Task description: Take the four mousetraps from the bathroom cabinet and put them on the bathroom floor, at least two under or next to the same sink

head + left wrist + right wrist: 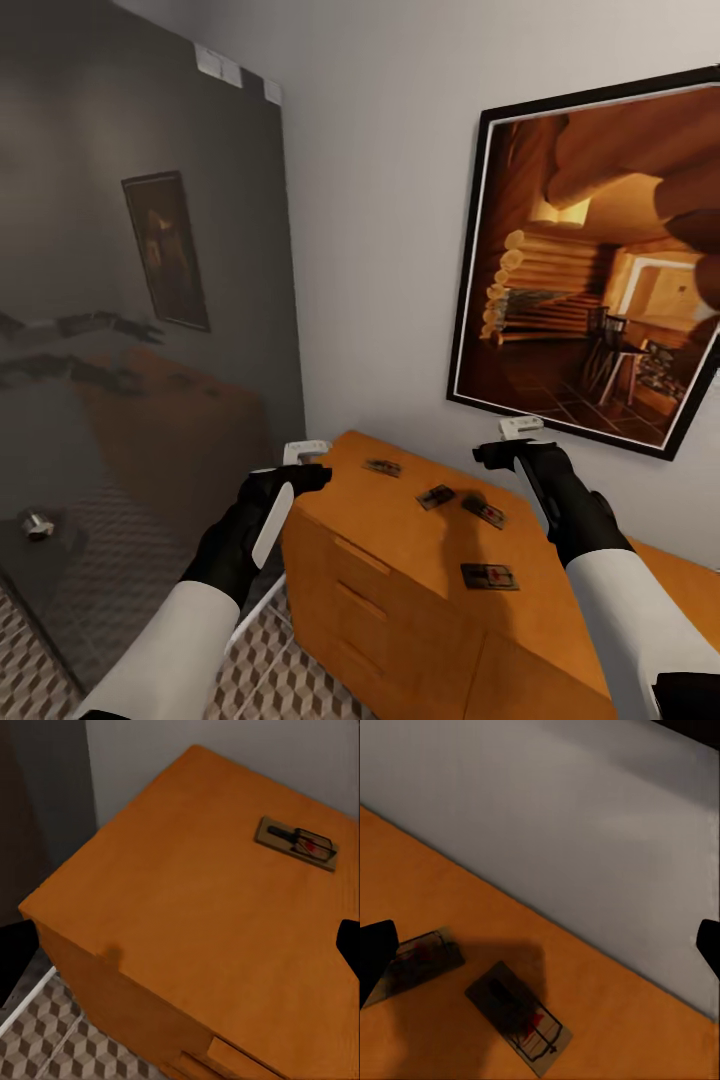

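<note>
I have both arms raised over the orange-brown cabinet (420, 560), and all four mousetraps lie flat on its top: one near the back left corner (383, 467), two close together in the middle (436, 496) (483, 510), and one nearer the front edge (490, 576). The left gripper (306, 452) hangs just past the cabinet's left corner with its fingers spread and nothing between them; its wrist view looks down on the corner trap (296, 843). The right gripper (521, 428) hovers near the wall under the framed cabin picture (590, 270), also open and empty, with the two middle traps (519, 1018) (421, 958) below it in shadow. My worry is the grasp itself: each trap is a thin dark-brown slab with a wire bar and a small red mark, much smaller than a gripper and lying flush on smooth wood, so I judge the fingers could skid it along the top or push it off the edge onto the patterned bathroom floor (290, 660) rather than lift it. The two middle traps sit so near each other that closing on one may knock the other. The right gripper is also close to the wall and picture frame, so a careless descent could clip them.
</note>
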`<state>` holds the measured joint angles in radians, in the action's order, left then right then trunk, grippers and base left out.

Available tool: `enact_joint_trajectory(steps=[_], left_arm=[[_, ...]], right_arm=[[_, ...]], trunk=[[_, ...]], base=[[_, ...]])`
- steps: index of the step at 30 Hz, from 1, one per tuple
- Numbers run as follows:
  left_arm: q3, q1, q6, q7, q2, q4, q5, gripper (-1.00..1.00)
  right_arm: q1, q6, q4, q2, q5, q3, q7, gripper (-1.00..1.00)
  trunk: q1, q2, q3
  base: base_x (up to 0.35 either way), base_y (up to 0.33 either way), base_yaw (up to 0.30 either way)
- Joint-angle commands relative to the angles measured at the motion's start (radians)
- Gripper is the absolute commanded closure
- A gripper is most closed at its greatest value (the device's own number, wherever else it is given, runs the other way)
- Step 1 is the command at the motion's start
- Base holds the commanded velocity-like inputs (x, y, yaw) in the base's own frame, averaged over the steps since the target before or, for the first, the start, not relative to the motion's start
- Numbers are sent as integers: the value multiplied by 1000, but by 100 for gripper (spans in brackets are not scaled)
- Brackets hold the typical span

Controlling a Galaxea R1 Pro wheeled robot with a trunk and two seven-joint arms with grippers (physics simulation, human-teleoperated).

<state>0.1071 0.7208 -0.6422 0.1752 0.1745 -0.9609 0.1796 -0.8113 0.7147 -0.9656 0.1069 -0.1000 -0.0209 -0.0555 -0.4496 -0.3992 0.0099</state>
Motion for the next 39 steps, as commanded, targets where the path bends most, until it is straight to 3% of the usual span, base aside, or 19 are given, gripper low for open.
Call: enact_joint_trajectory(steps=[1, 11, 39], left_arm=[[1, 0, -4, 9, 0, -1, 11, -100], [0, 0, -2, 4, 0, -1, 11, -100], [0, 0, -2, 3, 0, -1, 11, -100]], right_arm=[[0, 5, -1, 1, -10, -2, -6, -100], [0, 4, -1, 1, -10, -2, -6, -100], [0, 2, -1, 1, -10, -1, -6, -100]], trunk=[[0, -1, -1], [0, -1, -1], [0, -1, -1]], base=[[0, -332, 4], [0, -283, 1], [0, -9, 0]])
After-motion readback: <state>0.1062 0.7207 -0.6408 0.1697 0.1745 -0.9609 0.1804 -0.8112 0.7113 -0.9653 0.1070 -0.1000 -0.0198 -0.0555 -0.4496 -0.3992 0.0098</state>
